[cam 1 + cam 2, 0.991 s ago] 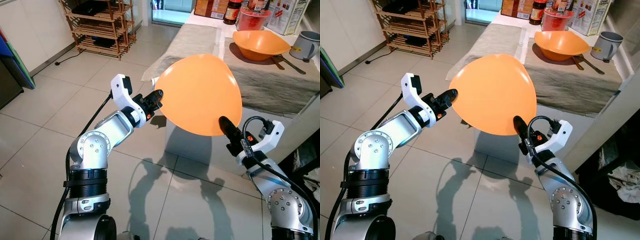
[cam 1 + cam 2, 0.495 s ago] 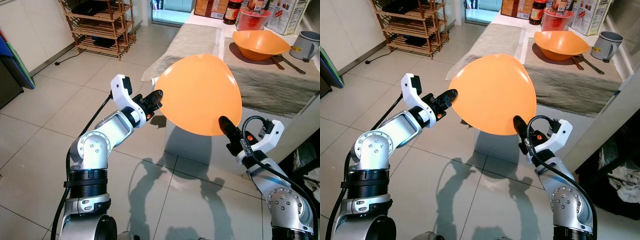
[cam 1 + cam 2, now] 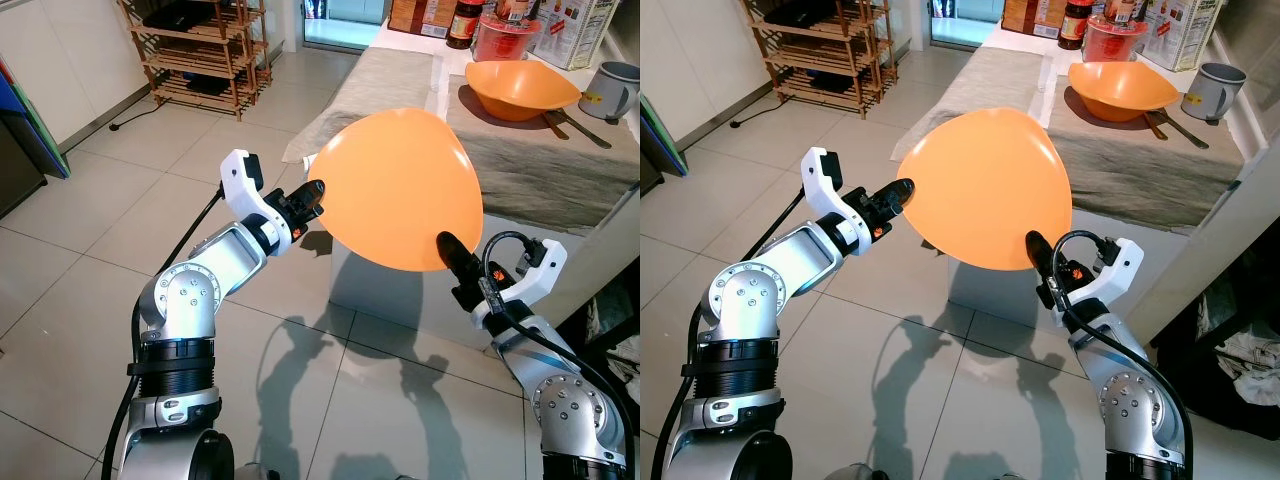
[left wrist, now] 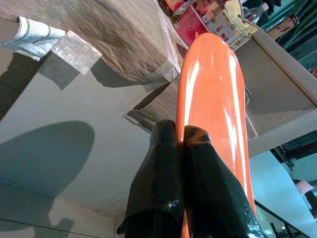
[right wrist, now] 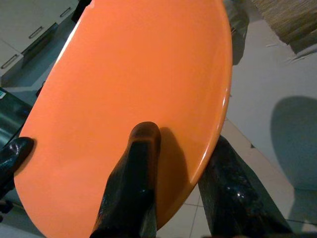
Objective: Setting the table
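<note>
Wooden slatted shelf rack [image 3: 200, 50] stands against the wall on the tiled floor [image 3: 90, 260], dark items on its upper shelf. Black cable [image 3: 135, 118] runs along the floor near it. Blue-green panel [image 3: 25, 125] leans at the left edge. Open doorway [image 3: 345, 20] behind. Crumpled cloth [image 3: 1255, 365] lies low by the table's right side.

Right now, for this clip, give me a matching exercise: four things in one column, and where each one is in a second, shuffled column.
Things:
1. large orange rounded-triangular plate
2. orange bowl
3. grey mug
4. wooden slatted rack

Places:
A. on the tiled floor by the wall
B. on the table's grey mat
C. at the table's right edge, beside the bowl
D. held in the air between the left gripper and the right gripper

Pairs: 1-D, 2-B, 3-C, 4-A
</note>
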### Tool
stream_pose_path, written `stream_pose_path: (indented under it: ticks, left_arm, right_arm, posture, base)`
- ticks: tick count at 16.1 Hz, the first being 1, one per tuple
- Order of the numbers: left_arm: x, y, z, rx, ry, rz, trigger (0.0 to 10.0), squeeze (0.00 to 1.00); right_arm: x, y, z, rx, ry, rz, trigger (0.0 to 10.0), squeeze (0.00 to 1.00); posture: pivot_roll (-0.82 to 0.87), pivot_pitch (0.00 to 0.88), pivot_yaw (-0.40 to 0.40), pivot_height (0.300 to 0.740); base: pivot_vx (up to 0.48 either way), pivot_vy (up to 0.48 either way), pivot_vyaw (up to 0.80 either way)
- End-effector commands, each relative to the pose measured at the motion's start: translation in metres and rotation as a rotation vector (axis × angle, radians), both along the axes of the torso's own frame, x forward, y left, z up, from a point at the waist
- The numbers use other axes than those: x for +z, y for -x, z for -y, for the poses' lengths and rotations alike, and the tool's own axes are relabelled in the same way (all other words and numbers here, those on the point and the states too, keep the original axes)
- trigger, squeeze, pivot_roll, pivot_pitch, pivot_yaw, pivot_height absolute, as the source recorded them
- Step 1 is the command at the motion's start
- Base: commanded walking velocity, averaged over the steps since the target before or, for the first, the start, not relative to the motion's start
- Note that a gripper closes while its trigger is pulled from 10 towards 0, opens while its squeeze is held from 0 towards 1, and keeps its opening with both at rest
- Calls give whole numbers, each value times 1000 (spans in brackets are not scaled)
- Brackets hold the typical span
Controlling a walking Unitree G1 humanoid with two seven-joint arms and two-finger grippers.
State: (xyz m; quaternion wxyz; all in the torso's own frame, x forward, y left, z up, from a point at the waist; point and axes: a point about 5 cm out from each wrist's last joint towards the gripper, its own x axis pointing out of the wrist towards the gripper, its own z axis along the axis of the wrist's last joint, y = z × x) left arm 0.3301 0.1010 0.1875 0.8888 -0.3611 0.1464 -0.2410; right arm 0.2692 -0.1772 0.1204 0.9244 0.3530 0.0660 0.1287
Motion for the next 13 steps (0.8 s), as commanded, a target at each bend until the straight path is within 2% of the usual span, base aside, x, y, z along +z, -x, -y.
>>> stream_pose_path:
  ticks: [1,3,4,13]
  left_arm:
    - [16,-2,1,14,-16,68,10000,0]
    - [16,-2,1,15,-16,69,10000,0]
    - [16,-2,1,15,-17,69,10000,0]
    - [16,-3,1,7,-36,76,10000,0]
  right_arm:
    - [-11,3,-3,24,118,-68,10000,0]
    - [-11,3,-3,25,117,-67,10000,0]
    - [-9,3,-3,20,113,-53,0,0]
    - [-5,2,-5,25,106,-21,0,0]
  posture:
    - [-59,48,18,740]
    - [-59,49,18,740]
    - [-58,48,18,740]
    - [-60,32,21,740]
  base:
    - [0,0,0]
    - [0,0,0]
    - [0,0,0]
    - [0,0,0]
